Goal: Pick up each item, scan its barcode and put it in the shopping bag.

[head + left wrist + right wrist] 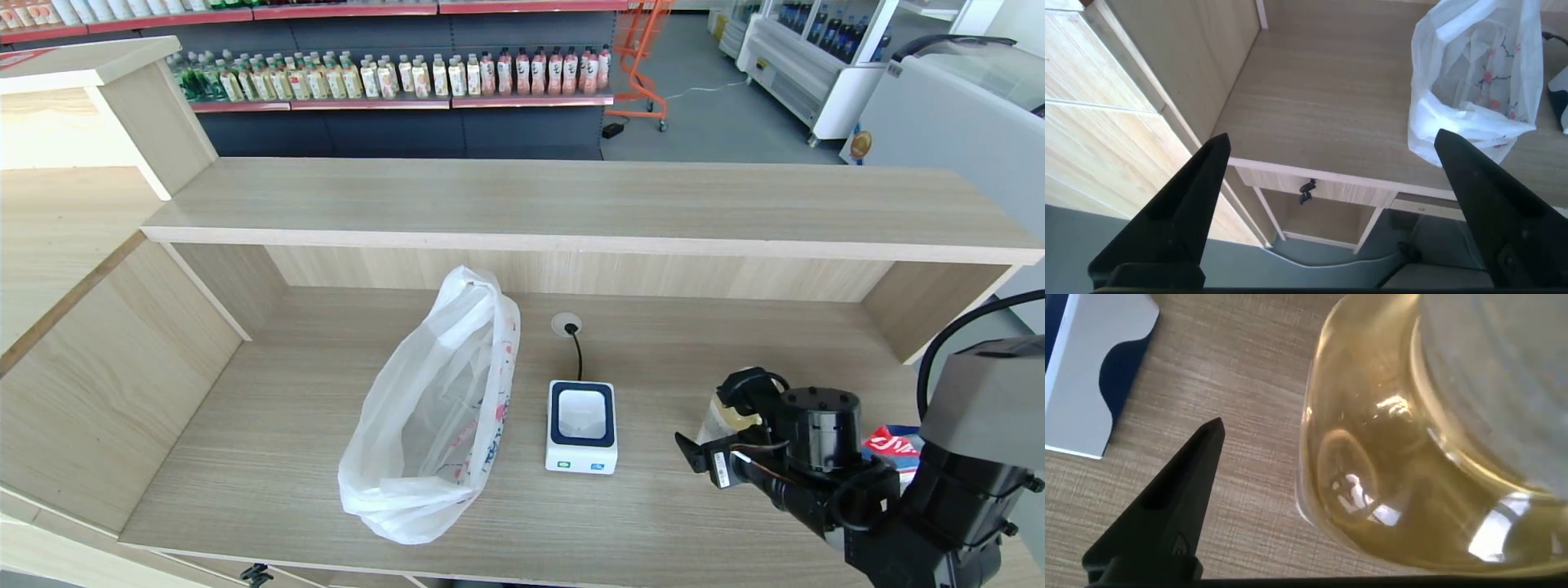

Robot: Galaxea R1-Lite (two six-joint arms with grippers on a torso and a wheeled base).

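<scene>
The right gripper (707, 415) is on the right side of the counter (269, 457). Its fingers are apart around a bottle (722, 425) of yellow drink. The scanner (580, 425) sits just left of the bottle. The shopping bag (433, 416) lies open, left of the scanner. The left gripper (1331, 143) hangs wide open, holding nothing, over the counter's near left edge.
</scene>
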